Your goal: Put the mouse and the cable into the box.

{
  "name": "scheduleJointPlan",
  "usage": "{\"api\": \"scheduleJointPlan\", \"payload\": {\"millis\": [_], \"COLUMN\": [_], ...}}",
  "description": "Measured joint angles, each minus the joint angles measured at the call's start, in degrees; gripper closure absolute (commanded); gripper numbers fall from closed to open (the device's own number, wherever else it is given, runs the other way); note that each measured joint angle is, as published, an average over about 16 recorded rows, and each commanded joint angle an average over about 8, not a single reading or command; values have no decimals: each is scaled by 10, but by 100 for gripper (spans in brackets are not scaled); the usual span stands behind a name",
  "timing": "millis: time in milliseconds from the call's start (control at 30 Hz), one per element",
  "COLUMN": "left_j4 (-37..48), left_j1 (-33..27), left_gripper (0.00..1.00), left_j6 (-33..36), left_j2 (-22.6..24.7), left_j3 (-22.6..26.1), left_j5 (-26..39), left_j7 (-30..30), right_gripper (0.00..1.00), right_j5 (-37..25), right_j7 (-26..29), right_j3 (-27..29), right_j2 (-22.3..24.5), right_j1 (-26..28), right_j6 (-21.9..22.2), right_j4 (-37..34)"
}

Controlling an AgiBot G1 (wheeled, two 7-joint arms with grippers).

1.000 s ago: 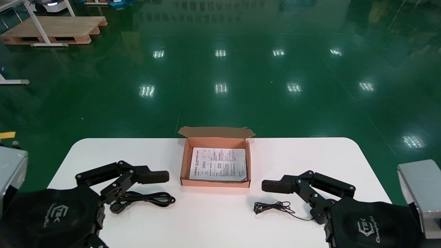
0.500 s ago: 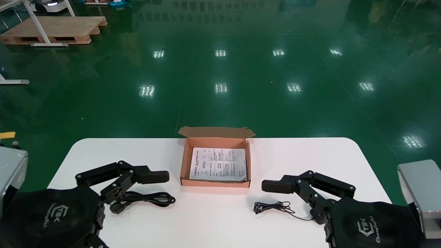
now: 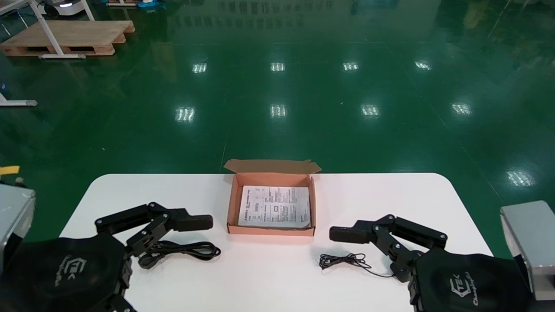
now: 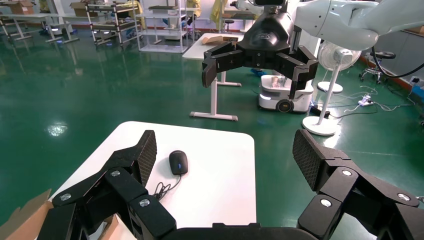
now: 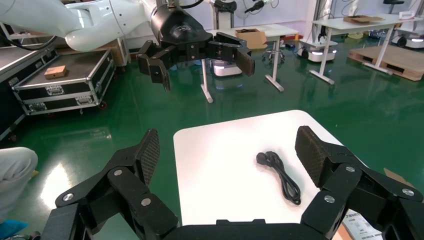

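An open cardboard box point(image 3: 232, 203) with a printed sheet point(image 3: 275, 206) inside stands mid-table. A coiled black cable point(image 3: 187, 250) lies left of the box, just beside and below my left arm's finger point(image 3: 193, 222). Right of the box lies the mouse's thin tangled wire point(image 3: 342, 261), near my right arm's finger point(image 3: 347, 234); the mouse itself is hidden there. In the left wrist view the black mouse point(image 4: 178, 162) rests on the table beyond my open, empty left gripper point(image 4: 227, 157). The right wrist view shows the cable point(image 5: 283, 175) beyond my open, empty right gripper point(image 5: 228, 150).
The white table point(image 3: 269, 281) has rounded far corners and green floor all around. The box's back flap point(image 3: 272, 165) stands up at the table's far edge. Grey robot body parts point(image 3: 527, 234) flank both sides.
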Motion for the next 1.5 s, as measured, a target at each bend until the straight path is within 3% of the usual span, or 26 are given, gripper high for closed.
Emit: {"api": "scheduleJointPlan", "payload": {"millis": [200,367,733,967,1167,1500], "left_j4": [-3,-15,-20,0,5,29], "left_j1": [-2,-28,-120,-143,-148,-144], "left_gripper": [0,0,0,0,0,0], "left_j6": [0,-5,-73,-115,-134,-202], "left_j2": [-2,-2,58,102,112,144], "left_j3": [2,21,109,139,156,200], "left_j5": [9,86,391,477,524,690], "left_j7": [3,27,107,121,125,117], "right_gripper": [0,0,0,0,0,0], "right_j5": [-2,-38,-284,-404,-431,-449], "right_j7": [-1,-8,-11,0,9,27], "right_j3": [-1,-13,-101,-146,-158,-171], "right_j2": [0,-3,-56,-97,-109,-101], "right_j1": [0,6,90,145,154,129], "right_j6": [0,8,64,91,97,98], "right_j4": [0,-1,-45,-82,-96,-57]}}
